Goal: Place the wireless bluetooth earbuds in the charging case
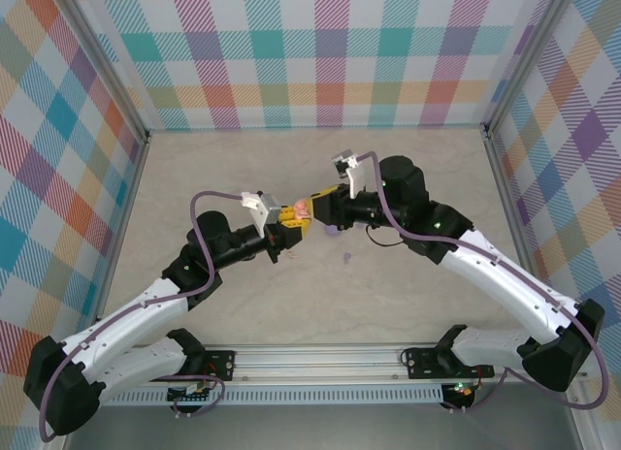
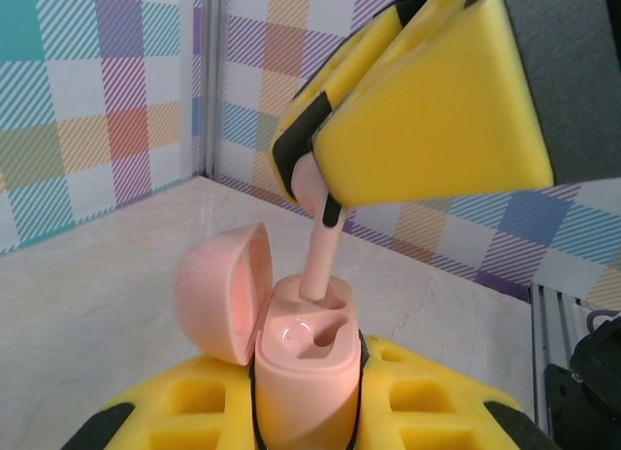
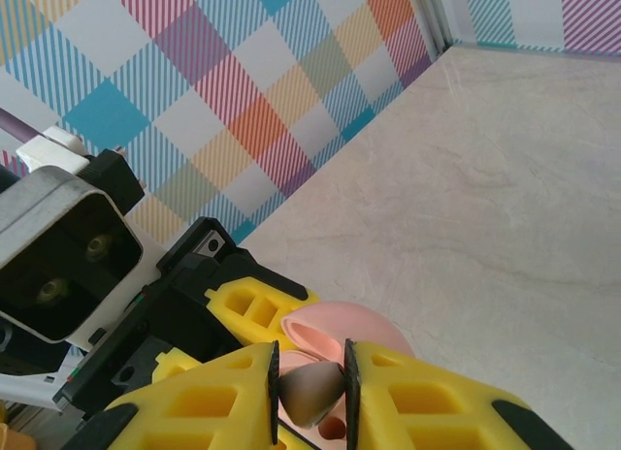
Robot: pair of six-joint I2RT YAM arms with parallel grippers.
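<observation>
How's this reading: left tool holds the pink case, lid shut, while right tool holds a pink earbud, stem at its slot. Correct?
No: the lid is open, as the left wrist view shows. The left tool does hold the pink case while the right tool holds a pink earbud, stem at its slot.

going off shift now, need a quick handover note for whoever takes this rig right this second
Left hand: shut on the pale pink round plastic charging case, with its hinged lid open.
Right hand: shut on a pale pink plastic earbud, stem tip in one slot of the case.
Done: earbud grasped, lined up and started into its slot.
Left: seat it fully and release. The other slot looks empty.
Two small purple pieces lie on the pale marble-look table, too small to identify.
</observation>
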